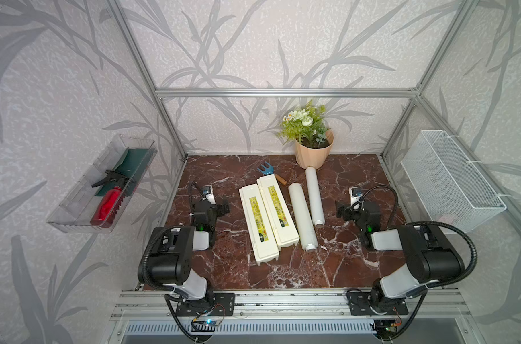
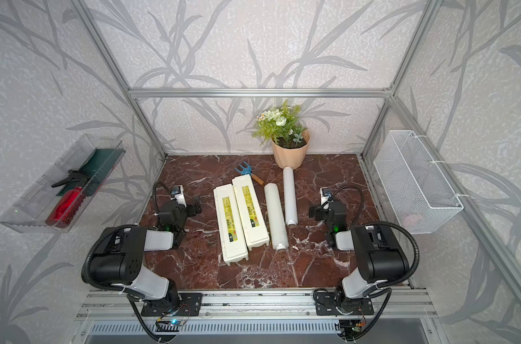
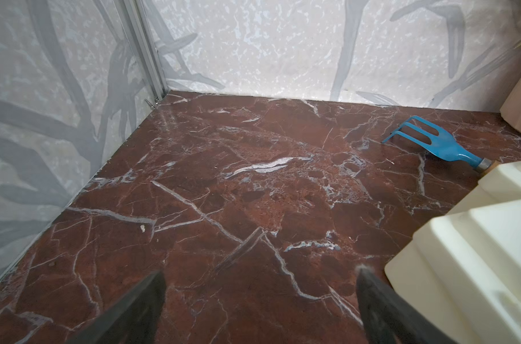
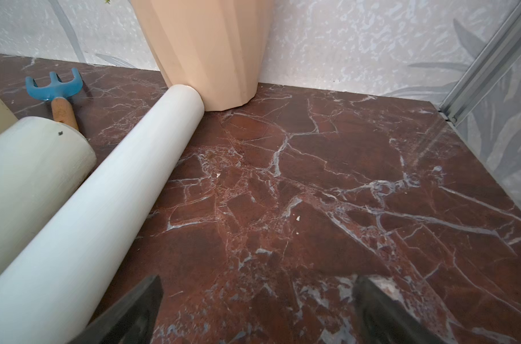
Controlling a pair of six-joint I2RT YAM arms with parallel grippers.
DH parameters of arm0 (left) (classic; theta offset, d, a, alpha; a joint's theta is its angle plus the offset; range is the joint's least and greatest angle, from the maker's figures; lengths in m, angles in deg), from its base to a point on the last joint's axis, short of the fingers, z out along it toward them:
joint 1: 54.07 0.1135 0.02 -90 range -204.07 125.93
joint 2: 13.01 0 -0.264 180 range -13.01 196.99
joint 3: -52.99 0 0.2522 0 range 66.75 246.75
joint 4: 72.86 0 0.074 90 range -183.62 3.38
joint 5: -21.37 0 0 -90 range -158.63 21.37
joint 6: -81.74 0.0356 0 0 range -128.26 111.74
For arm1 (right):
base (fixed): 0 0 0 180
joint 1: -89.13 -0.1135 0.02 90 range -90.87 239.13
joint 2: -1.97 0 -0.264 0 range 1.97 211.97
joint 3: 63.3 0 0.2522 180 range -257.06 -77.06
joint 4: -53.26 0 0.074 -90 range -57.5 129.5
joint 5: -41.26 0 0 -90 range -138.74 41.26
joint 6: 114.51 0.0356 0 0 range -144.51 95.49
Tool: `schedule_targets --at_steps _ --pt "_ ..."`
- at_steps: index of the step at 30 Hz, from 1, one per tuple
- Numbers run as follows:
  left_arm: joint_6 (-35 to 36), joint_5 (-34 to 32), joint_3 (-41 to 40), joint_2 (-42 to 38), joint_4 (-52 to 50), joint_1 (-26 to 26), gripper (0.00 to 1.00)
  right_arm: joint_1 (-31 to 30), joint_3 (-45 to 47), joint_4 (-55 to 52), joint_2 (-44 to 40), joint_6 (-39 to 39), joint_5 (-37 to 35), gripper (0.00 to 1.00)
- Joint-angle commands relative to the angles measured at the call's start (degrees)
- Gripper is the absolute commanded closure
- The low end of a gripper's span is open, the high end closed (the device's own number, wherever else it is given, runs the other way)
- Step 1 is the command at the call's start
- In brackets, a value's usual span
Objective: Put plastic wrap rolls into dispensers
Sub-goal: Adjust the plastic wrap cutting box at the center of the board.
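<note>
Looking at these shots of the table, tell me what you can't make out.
Inside the dispensers: lids shut, in both top views.
Print on their yellow-green labels: too small in both top views.
Rake handle: almost wholly behind a dispenser in the left wrist view.
Pinkish thing in the wire basket: blurred behind the mesh in a top view.

We're looking at pale walls (image 1: 253, 44) patterned with grey leaves, framed by aluminium rails (image 1: 283, 93). Below lies the red-brown marble surface (image 1: 241, 268), white-veined and evenly lit. A clear plastic tray (image 1: 83, 187) hangs on the left wall, a white wire basket (image 1: 450, 178) on the right.
</note>
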Motion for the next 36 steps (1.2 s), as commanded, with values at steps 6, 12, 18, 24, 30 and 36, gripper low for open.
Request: schedule_targets --at_steps 6,12,18,24,30,36 --pt "0.13 -1.51 -0.12 0.18 0.11 -0.13 0.01 0.30 -1.02 1.46 0.12 -0.02 0.71 0.01" --pt "-0.20 -2.47 0.28 0.15 -0.63 -0.15 0.01 0.58 -0.52 2.29 -0.21 0.52 0.76 0.01" --pt "-0.15 -1.58 3.99 -8.16 -14.18 0.10 0.03 -1.10 -3.52 -16.56 -17.40 0.96 0.00 0.01" --pt "-10.03 1.62 15.68 -21.05 -42.35 0.00 0.03 -17.04 -17.36 -42.22 -21.26 2.72 -1.82 0.01" --pt "-22.88 8.64 20.96 -22.26 -57.30 -0.10 0.06 -32.75 -26.29 -48.63 -13.74 13.27 1.76 0.09" --pt "-26.01 9.43 21.95 -22.62 -65.80 0.02 0.07 -41.68 -36.77 -49.18 -1.73 17.71 12.08 0.30"
